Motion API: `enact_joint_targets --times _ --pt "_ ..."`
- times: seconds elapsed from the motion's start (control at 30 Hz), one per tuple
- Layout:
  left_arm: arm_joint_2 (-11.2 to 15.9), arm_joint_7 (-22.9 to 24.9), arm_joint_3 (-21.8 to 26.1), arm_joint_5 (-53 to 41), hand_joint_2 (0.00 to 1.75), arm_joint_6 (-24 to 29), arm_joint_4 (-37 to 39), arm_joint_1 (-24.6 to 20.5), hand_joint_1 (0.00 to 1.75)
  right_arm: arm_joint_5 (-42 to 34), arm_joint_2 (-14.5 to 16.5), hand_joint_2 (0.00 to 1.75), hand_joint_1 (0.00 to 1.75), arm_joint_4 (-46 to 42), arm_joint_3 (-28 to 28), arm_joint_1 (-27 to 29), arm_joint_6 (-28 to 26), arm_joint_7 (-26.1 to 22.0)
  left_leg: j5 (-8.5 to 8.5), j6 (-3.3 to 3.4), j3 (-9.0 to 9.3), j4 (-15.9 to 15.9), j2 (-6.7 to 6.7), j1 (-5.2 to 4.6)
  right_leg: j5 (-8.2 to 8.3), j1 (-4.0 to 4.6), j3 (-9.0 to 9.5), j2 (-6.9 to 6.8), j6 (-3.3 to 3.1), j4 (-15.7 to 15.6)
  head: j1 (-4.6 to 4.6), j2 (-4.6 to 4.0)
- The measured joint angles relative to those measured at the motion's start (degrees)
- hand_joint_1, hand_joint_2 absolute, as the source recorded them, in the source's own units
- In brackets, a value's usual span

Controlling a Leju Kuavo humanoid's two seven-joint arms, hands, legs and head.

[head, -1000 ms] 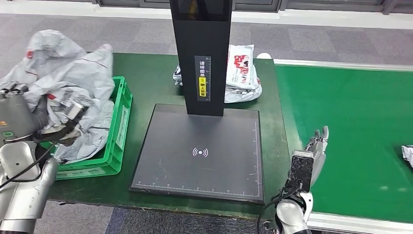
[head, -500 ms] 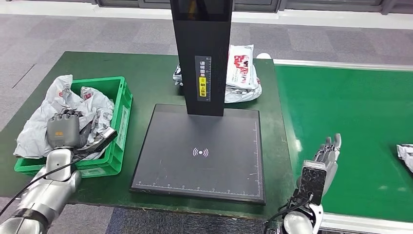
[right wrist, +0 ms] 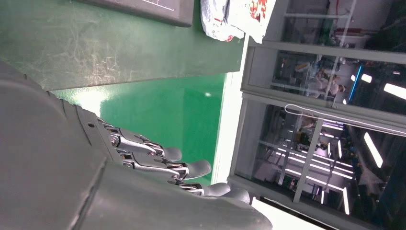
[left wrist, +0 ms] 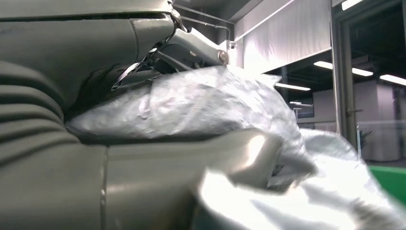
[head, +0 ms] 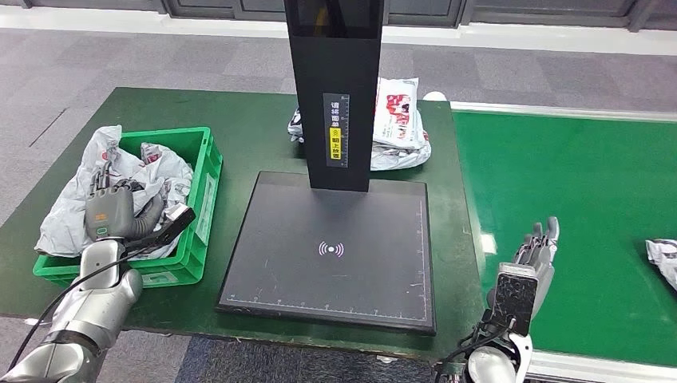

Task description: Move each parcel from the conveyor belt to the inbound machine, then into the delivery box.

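Left hand (head: 109,214) rests in the green crate (head: 201,185), fingers opened out, letting go of the grey poly-bag parcel (head: 76,209) (soft, crinkly, probably light and slippery; bunch a fold). Right hand (head: 533,254) hangs open, empty, over the conveyor belt (head: 575,183).

A bright green delivery box (head: 201,209) is seen holding crumpled grey-white parcels (head: 76,209) printed with red and black. The inbound machine (head: 331,251) is matt black with white ruler marks; the conveyor belt (head: 575,215) is vivid green, the surface (head: 247,132) darker green.
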Motion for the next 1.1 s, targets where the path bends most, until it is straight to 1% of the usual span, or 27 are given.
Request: enact_joint_targets --times 0.37,0.6,0.67,0.73,0.83,0.97,1.1 --pt "-0.28 -0.38 0.46 0.17 0.0 0.0 -0.57 0.29 0.0 -0.01 -0.01 0.0 0.0 0.0 0.0 0.01 0.0 0.0 0.01 0.0 0.0 0.0 0.0 0.0 0.0 0.0 0.0 0.0 0.0 0.0 0.0 0.0" --pt "-2.88 -2.0 5.18 0.8 0.0 0.02 -6.51 3.37 0.0 -0.05 -0.13 0.0 0.0 0.0 0.0 0.05 0.02 -0.09 -0.04 0.02 -0.03 0.0 0.02 -0.02 0.01 -0.06 -0.06 0.09 0.02 0.0 0.0 0.0" --pt "-4.69 -6.49 7.98 1.4 0.0 0.02 -10.64 5.98 0.0 -0.4 -0.17 0.0 0.0 0.01 0.0 -0.03 0.25 -0.17 -0.08 0.0 -0.12 0.01 0.09 -0.03 -0.01 -0.04 -0.17 0.15 0.01 0.0 0.0 0.0" --pt "-6.75 -13.21 11.15 3.15 0.0 0.02 -15.09 8.57 0.0 -0.95 -0.17 0.0 0.0 0.03 0.0 -0.19 0.55 -0.31 -0.09 -0.01 -0.22 0.01 0.16 -0.03 -0.01 -0.02 -0.29 0.21 0.01 0.0 0.0 0.0" --pt "-8.97 -20.18 14.54 6.94 0.0 0.02 -18.68 9.56 0.0 -1.73 -0.17 0.0 0.0 0.15 0.0 -0.49 0.67 -0.52 -0.1 0.0 -0.26 0.01 0.16 -0.03 -0.01 -0.02 -0.32 0.22 0.01 0.0 0.0 0.0" --pt "-12.23 -27.51 18.92 10.78 0.0 0.01 -22.64 10.3 0.0 -2.49 -0.17 0.0 0.0 0.72 0.0 -0.86 0.67 -0.74 -0.12 -0.01 -0.29 0.01 0.15 -0.02 -0.01 -0.02 -0.34 0.22 0.01 0.0 0.0 0.0" --pt "-15.25 -33.24 22.76 12.86 0.0 0.01 -25.23 10.59 0.0 -3.07 -0.17 0.0 0.0 1.43 0.0 -1.18 0.53 -0.82 -0.13 -0.02 -0.32 0.01 0.15 -0.02 -0.01 -0.01 -0.38 0.22 0.0 0.0 0.0 0.0"
